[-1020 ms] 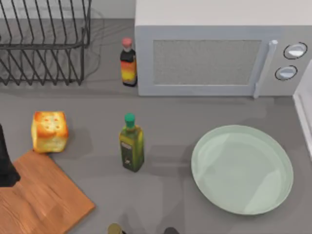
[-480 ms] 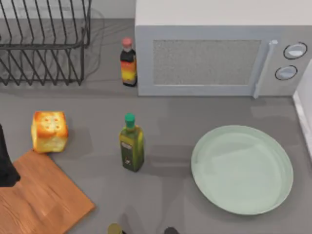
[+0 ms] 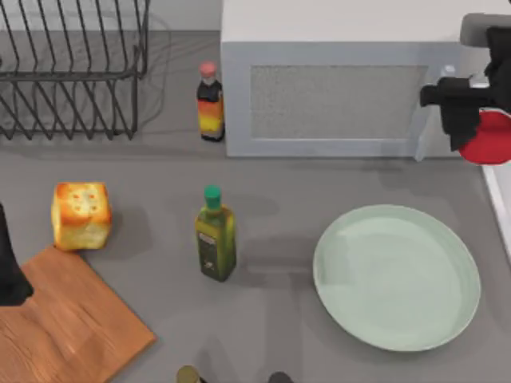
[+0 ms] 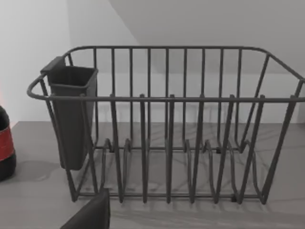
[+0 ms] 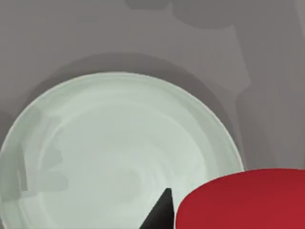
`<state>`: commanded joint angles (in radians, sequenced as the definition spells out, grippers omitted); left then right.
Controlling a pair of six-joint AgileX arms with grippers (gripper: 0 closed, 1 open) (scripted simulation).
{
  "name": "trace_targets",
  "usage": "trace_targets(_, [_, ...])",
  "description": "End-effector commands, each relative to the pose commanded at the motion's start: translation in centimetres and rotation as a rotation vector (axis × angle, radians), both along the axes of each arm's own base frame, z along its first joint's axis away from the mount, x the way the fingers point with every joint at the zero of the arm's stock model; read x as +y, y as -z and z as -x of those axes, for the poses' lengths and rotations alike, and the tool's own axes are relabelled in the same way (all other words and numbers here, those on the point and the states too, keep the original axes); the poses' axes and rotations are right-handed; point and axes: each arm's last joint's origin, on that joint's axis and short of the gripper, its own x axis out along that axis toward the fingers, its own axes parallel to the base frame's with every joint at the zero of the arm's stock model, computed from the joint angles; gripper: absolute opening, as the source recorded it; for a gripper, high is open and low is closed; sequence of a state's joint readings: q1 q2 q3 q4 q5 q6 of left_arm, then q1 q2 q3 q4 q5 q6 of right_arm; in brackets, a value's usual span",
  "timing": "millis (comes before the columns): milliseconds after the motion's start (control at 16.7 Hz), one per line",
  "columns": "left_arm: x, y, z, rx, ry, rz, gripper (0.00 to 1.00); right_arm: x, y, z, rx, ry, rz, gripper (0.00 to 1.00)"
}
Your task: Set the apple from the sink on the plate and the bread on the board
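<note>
Spanning grey countertop [image 3: 160, 319], microwave [image 3: 335, 88] behind

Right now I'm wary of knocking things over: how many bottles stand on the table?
2: a red-capped dark sauce bottle beside the microwave's left edge, and a green-capped olive oil bottle mid-table.

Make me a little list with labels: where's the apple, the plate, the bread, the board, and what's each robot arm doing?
apple: held in right pincer, up by the microwave, off the plate
plate: on table's right, nothing on it
bread: on table, touching the board's edge
board: bottom left, bare
left arm: at left edge, facing the dish rack
</note>
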<state>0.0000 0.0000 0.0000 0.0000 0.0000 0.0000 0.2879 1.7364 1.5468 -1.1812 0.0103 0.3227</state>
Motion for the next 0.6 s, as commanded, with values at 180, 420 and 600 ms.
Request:
trace_targets(180, [0.0, 0.0, 0.0, 0.0, 0.0, 0.0, 1.0, 3.9, 1.7, 1.7, 0.085, -0.014, 0.007, 0.0])
trace_targets(420, [0.0, 0.0, 0.0, 0.0, 0.0, 0.0, 1.0, 7.0, 4.2, 3.1, 0.181, -0.02, 0.043, 0.0])
trace_targets(600, [0.0, 0.0, 0.0, 0.0, 0.0, 0.0, 1.0, 7.4, 4.6, 3.3, 0.194, -0.02, 0.05, 0.0])
